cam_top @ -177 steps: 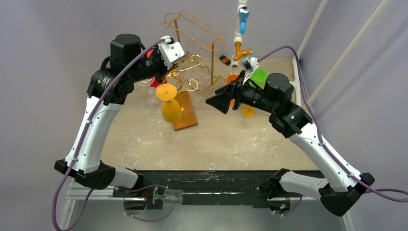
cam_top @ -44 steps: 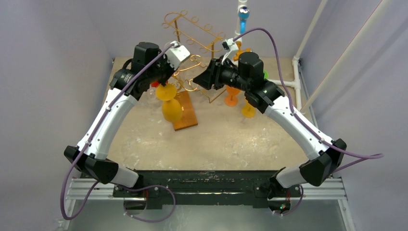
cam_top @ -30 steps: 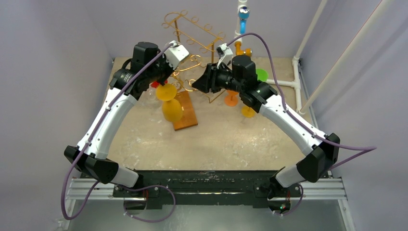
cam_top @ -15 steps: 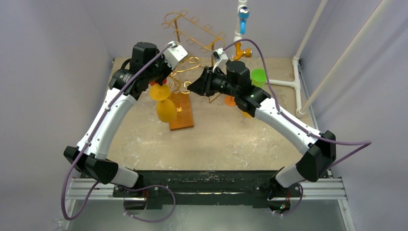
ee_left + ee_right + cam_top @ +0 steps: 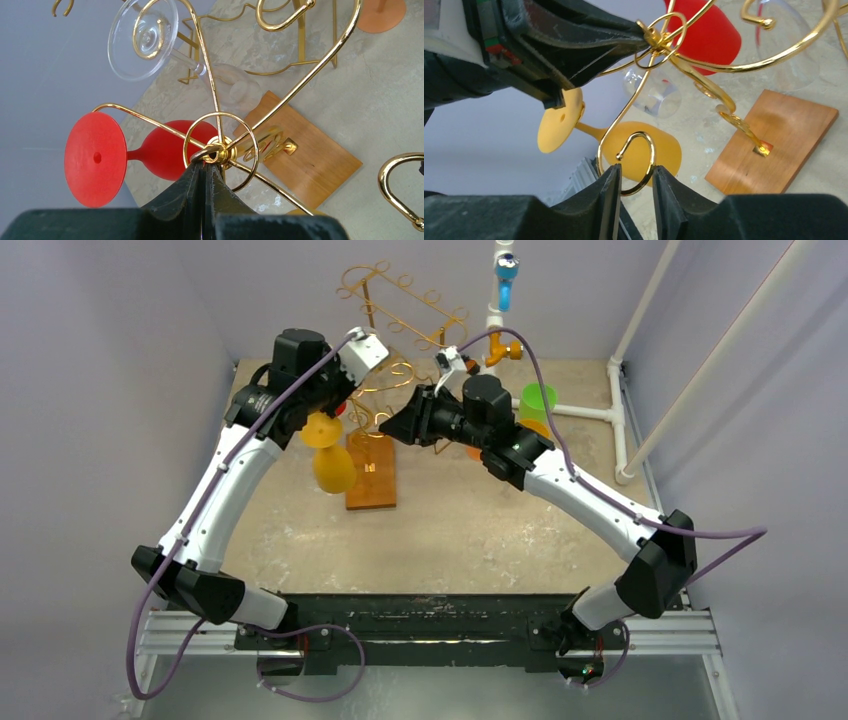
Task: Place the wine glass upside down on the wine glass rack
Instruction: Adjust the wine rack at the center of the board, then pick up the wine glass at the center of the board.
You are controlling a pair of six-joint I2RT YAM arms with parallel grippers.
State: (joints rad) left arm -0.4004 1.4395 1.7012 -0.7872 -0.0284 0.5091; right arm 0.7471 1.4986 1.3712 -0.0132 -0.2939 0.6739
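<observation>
Both grippers on the rack (image 5: 371,472); yellow wine glass (image 5: 332,468) hangs foot-up at its left side.
Left gripper (image 5: 205,167): fingers pressed together, tips against the rack's central ring. Right gripper (image 5: 635,172): open around a curled hook (image 5: 636,134). Red glass (image 5: 170,150) and clear glass (image 5: 145,37) hang alongside.

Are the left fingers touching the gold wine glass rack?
Touching. Left wrist view: the left fingers, shut, pinch the gold wine glass rack at the knot inside its ring.

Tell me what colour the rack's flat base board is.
Orange-brown, like copper; the base board shows best in the right wrist view.
</observation>
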